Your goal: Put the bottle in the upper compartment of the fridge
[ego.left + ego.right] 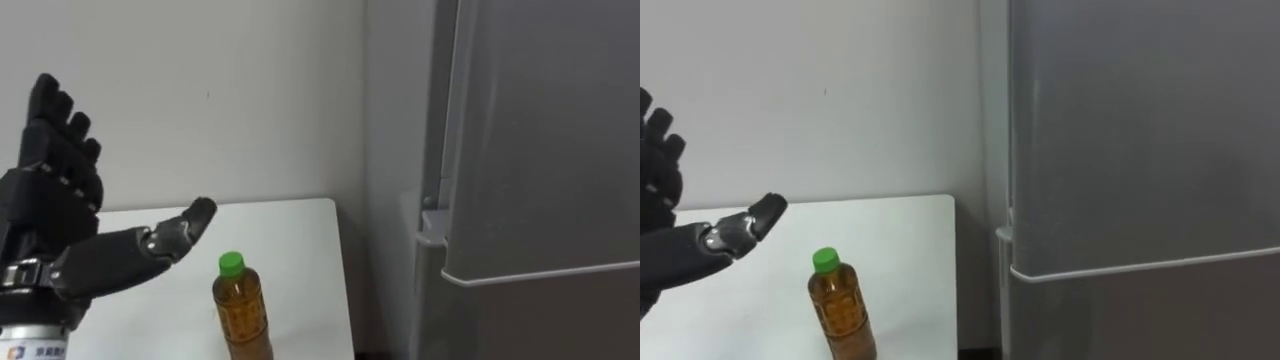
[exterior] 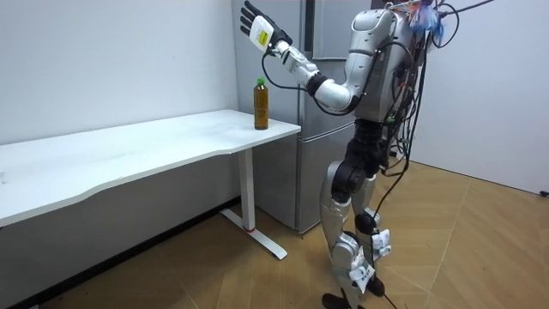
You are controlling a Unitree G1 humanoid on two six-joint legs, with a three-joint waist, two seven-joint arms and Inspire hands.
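1. A clear plastic bottle [image 1: 240, 312] of amber drink, green-capped, stands upright by the white table's [image 1: 290, 235] end edge, nearest the tall grey fridge [image 1: 540, 150], whose doors are closed.
2. The black left hand [image 1: 55, 235] hovers beside it, fingers spread, holding nothing, likely poised to grasp.

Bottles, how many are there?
1. The bottle stands upright on the white table, at its end nearest the fridge, below the raised left hand.

The white table [image 1: 292, 238] bears an upright bottle [image 1: 241, 315] near its corner.
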